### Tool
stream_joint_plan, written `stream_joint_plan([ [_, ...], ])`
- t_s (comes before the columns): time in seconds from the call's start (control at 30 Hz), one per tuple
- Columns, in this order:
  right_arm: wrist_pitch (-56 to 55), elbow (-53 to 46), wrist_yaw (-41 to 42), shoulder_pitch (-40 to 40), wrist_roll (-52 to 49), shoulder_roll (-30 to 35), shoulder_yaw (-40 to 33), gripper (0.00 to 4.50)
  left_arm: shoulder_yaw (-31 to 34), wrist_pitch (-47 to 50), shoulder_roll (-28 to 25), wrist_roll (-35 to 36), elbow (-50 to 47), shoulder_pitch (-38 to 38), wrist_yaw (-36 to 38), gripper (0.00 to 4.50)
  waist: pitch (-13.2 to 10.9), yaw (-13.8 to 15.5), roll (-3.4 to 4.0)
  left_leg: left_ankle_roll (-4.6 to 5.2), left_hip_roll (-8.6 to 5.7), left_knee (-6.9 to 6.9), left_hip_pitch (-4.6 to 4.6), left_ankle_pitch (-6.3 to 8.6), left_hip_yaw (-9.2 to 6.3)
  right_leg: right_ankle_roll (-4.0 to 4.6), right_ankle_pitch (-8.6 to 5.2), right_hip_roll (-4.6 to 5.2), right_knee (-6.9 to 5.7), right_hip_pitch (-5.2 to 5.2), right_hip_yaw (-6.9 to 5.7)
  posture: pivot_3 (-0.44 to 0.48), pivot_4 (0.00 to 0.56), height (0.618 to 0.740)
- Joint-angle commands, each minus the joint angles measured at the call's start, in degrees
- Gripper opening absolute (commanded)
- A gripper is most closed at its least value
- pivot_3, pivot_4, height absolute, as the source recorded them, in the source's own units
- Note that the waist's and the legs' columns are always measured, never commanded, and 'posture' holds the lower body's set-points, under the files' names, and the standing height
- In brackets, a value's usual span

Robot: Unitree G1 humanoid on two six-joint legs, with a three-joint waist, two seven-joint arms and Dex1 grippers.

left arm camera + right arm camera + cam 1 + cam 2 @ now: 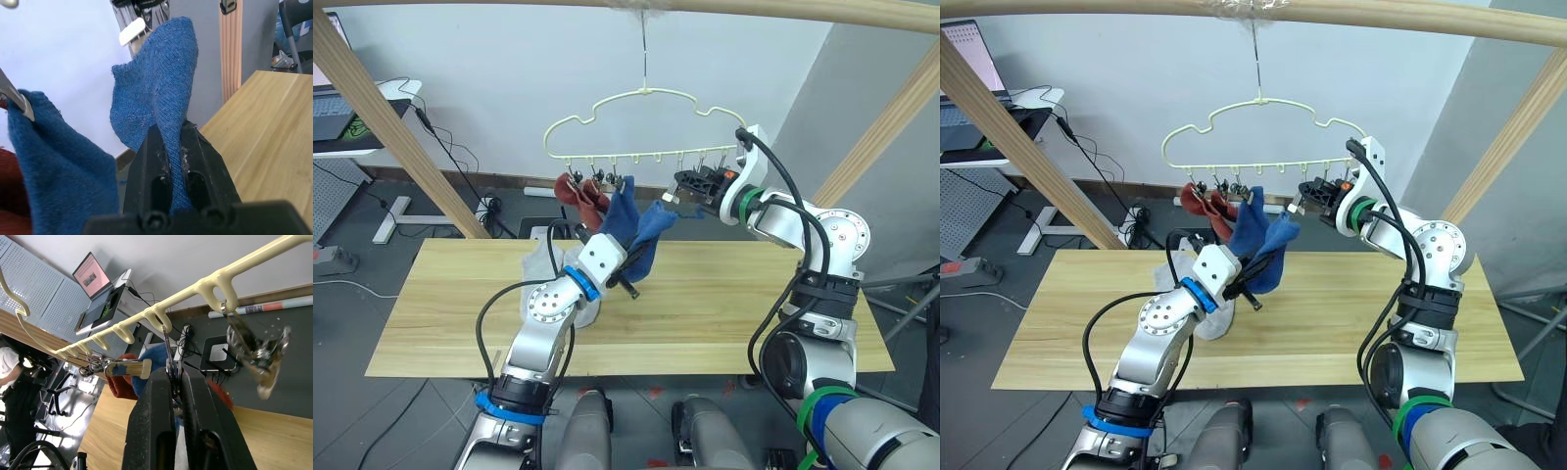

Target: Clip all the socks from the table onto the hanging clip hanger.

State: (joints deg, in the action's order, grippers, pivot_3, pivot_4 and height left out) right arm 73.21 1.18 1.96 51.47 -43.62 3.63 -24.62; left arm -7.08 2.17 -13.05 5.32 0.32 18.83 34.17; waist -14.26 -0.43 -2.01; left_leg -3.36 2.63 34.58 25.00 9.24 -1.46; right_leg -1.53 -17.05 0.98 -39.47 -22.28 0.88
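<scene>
Blue sock (pixel 644 238) pinched in the closed left gripper (pixel 625 279), long axis slanting up and rightward to a silver clip (pixel 674 199) on the clip hanger (pixel 646 127); right gripper (pixel 683 192) shut on that clip (nearer arm for the clipping); grey sock (pixel 540 266) left on the table (pixel 724 304), behind the left arm.

No text, label, brand or number can be read anywhere. The laptop screen (pixel 91 273) on the white desk shows a pinkish window, but its contents are too small to make out.
</scene>
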Motion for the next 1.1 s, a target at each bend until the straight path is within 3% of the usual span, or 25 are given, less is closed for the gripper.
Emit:
stream_joint_plan([
  [0.03,1.3,-0.6,-1.9,-0.7,-0.5,-0.2,-0.7,0.00,-0.7,-1.1,0.9,-0.1,-0.3,1.3,-0.8,0.04,0.0,0.0,0.00,0.00,0.00,-0.04,0.00,0.00,0.00,0.00,0.00,0.00,0.03,0.00,0.00,-0.003,0.215,0.740],
  [0.57,1.4,0.1,-3.4,-0.8,-1.8,-0.1,-0.6,0.00,-1.4,-3.0,2.6,-0.4,3.3,5.6,-2.3,0.04,0.0,0.0,0.00,0.01,0.01,-0.31,0.01,0.00,0.02,-0.02,0.01,-0.01,0.34,0.01,-0.01,0.003,0.221,0.740],
  [1.07,-0.7,-0.6,-0.3,-2.6,-0.9,2.6,4.6,0.00,-1.2,-2.7,3.0,0.3,2.2,6.3,-2.4,0.04,0.0,0.0,0.00,0.01,0.00,-0.50,0.01,0.01,0.01,-0.02,0.01,-0.01,0.44,0.00,-0.02,0.010,0.222,0.740],
  [1.1,-1.0,-0.5,-0.3,-2.7,-0.8,2.8,4.7,0.31,-1.2,-2.6,3.0,0.3,2.1,6.2,-2.3,0.01,0.0,0.0,0.00,0.01,0.00,-0.50,0.02,0.01,0.01,-0.02,0.01,-0.01,0.44,0.00,-0.03,0.010,0.222,0.740],
])
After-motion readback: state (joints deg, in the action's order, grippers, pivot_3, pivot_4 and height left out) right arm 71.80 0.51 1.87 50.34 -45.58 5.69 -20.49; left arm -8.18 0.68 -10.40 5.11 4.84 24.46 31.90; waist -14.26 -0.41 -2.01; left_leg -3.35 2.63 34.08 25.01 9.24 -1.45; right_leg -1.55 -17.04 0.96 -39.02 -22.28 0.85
